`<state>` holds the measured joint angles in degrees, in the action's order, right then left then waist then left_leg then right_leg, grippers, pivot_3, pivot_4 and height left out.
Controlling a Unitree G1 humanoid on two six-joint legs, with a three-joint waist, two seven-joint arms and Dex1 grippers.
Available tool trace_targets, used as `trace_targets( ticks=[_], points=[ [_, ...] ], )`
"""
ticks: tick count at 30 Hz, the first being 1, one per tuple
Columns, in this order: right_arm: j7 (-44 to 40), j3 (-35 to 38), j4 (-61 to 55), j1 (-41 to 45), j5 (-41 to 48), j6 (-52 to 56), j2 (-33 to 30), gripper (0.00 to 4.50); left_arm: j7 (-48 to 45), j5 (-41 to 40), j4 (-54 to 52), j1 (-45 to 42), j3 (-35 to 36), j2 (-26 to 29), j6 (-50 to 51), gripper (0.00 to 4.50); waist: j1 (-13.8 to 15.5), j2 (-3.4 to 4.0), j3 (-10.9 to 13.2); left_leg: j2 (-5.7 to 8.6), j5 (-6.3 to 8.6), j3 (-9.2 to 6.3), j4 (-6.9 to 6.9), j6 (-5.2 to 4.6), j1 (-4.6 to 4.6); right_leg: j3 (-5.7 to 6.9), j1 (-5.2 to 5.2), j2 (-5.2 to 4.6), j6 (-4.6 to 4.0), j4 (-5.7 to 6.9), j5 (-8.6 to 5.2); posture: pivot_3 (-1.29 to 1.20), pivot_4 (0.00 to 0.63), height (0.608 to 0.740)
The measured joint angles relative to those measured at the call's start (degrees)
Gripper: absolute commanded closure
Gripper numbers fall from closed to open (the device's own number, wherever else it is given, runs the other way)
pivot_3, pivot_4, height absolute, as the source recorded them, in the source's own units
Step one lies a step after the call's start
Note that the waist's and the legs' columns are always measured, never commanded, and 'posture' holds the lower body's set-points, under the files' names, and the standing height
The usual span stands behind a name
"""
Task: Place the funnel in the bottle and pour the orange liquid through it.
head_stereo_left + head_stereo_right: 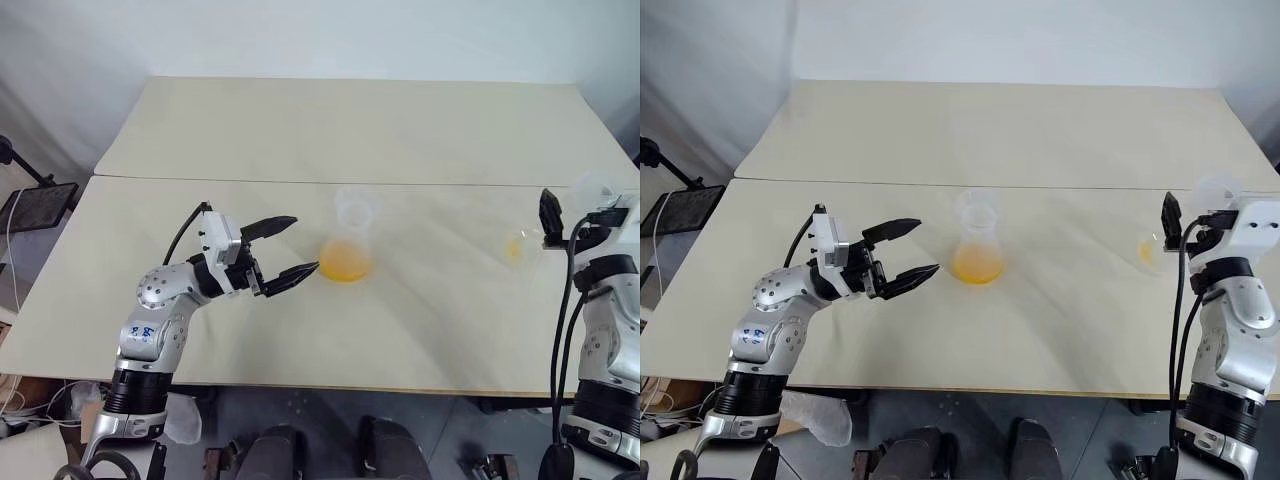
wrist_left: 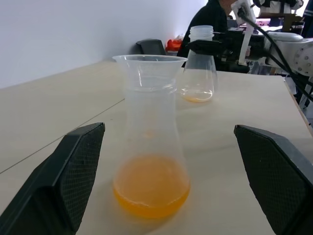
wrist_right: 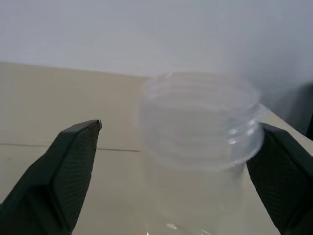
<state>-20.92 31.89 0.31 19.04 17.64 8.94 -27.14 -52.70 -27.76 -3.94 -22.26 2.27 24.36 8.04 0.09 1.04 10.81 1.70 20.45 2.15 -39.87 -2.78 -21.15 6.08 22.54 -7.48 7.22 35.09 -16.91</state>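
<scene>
1. Left hand (image 1: 283, 253) – fingers spread wide, holding nothing, pointed at the bottle (image 1: 347, 250) from just beside it. In the left wrist view the bottle stands between the two fingers with clear space on either side. My reading: the hand is parked there to steady or catch the bottle, not gripping it.

2. Bottle stands upright on the table (image 1: 420, 330), just ahead of the left fingertips. The funnel (image 2: 146, 68) sits in its neck, cup mouth up – seated straight as far as I can tell.

3. Orange liquid (image 2: 150, 190) lies as a shallow pool in the bottle's rounded base. By that, the pour looks essentially done.

4. Right hand (image 1: 1185, 228) – fingers wide apart, one either side of a second clear flask (image 3: 208, 142), near its threaded neck. Whether either finger touches the flask I cannot tell. Judged a release or stand-off: the flask appears to rest on the table on its own, well apart from the bottle, out toward the right hand.

5. That flask carries only a thin orange residue (image 2: 198, 98) at its bottom, so it reads as the emptied pouring vessel.

6. Look of the task's things: bottle colourless, transparent, wide rounded base tapering to a narrow neck. Funnel equally clear, hard to separate from the neck but for its flared rim. Liquid bright yellow-orange, translucent.
</scene>
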Motion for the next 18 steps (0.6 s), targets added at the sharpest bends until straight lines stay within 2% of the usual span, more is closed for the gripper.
trace_targets(
  ticks=[5, 12, 18],
  points=[
    [-0.9, 0.9, -4.8, -3.8, 3.9, 3.9, -4.1, 0.02, -0.1, 0.0, 0.0, 0.0, 0.0, 0.4, 0.0, 0.00, 0.3, 0.00, 0.0, 0.01, 0.00, -0.02, -0.02, 0.00, -0.01, -0.02, -0.03, -0.02, 0.00, -0.02, 0.00, 0.00, 0.150, 0.740],
    [-1.4, 5.2, -7.6, -9.7, 7.9, 7.3, -6.1, 0.02, -1.0, 0.0, 0.2, 0.0, 0.0, 0.8, 0.0, 0.00, 0.9, 0.00, 0.0, 0.02, 0.00, 0.03, -0.04, -0.01, -0.01, -0.02, -0.05, -0.02, 0.00, -0.06, 0.00, 0.00, 0.150, 0.740],
    [-1.5, 10.0, -9.0, -12.3, 9.6, 4.5, -6.2, 0.02, -1.3, 0.0, 0.2, 0.0, 0.0, 0.9, 0.0, 0.00, 1.3, 0.00, 0.0, 0.02, 0.00, 0.05, -0.04, -0.01, 0.00, -0.03, -0.05, -0.01, 0.00, -0.07, 0.00, 0.00, 0.150, 0.740]
  ],
)
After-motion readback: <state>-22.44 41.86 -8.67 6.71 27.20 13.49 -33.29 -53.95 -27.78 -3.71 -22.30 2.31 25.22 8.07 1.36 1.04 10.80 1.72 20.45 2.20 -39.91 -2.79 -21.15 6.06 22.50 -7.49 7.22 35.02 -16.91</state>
